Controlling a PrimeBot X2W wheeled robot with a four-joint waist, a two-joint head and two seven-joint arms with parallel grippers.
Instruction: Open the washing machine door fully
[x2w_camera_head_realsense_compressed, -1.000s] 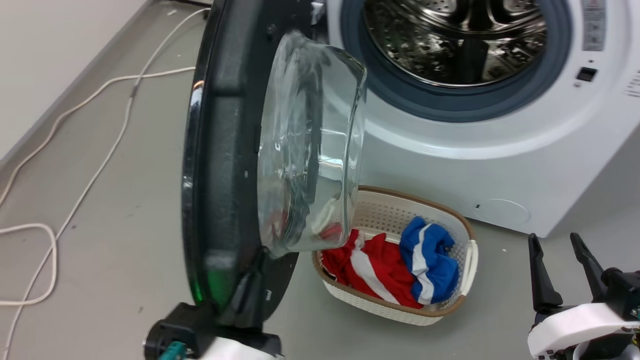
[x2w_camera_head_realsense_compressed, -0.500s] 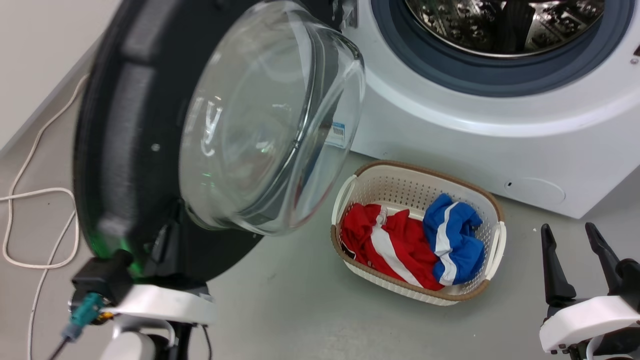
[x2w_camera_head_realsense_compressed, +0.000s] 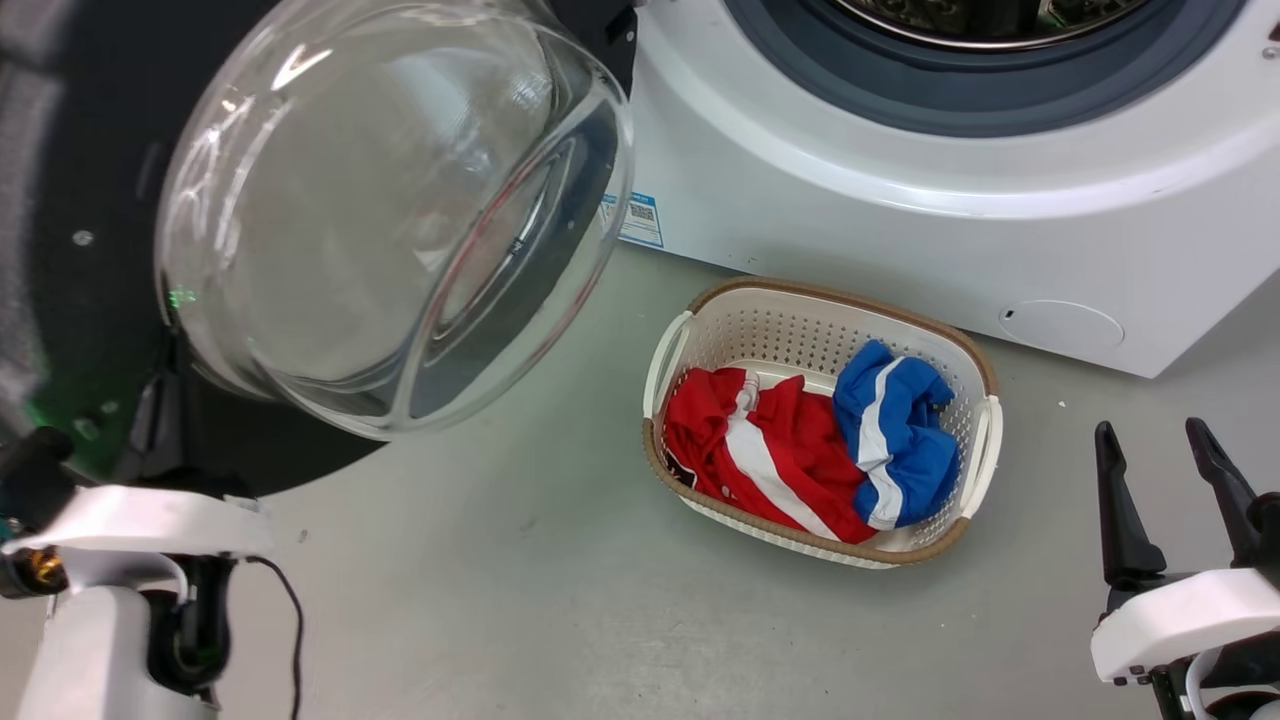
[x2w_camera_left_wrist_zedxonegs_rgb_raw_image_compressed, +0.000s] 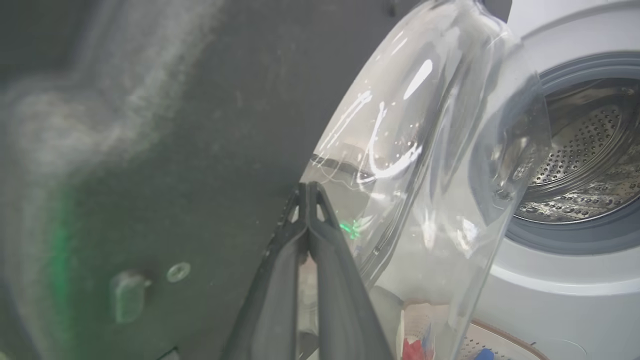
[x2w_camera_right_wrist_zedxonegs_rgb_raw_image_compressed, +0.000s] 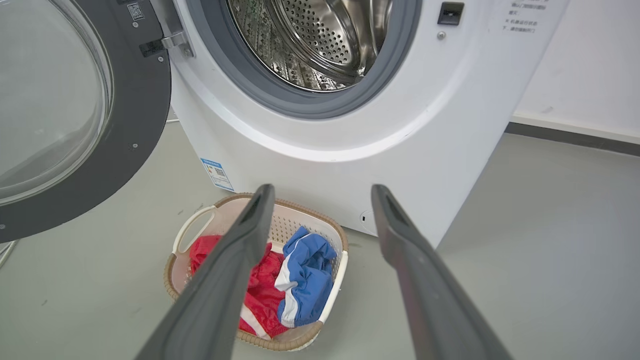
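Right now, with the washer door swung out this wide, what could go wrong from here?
1. The left gripper, shut, appears to rest on the washing machine door, on its smooth black inner face beside the glass bowl; it could skid onto the glass.
2. The door already stands wide; pushing harder may strain the hinge.
3. The laundry basket sits close before the washing machine, near the open right gripper; a forward move could knock it.

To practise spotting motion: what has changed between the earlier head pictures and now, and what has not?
The washing machine door has swung wider, toward the robot's left, with the shut left gripper at its inner face. The head camera shifted too. The right gripper stays open and idle; the laundry basket is unmoved.
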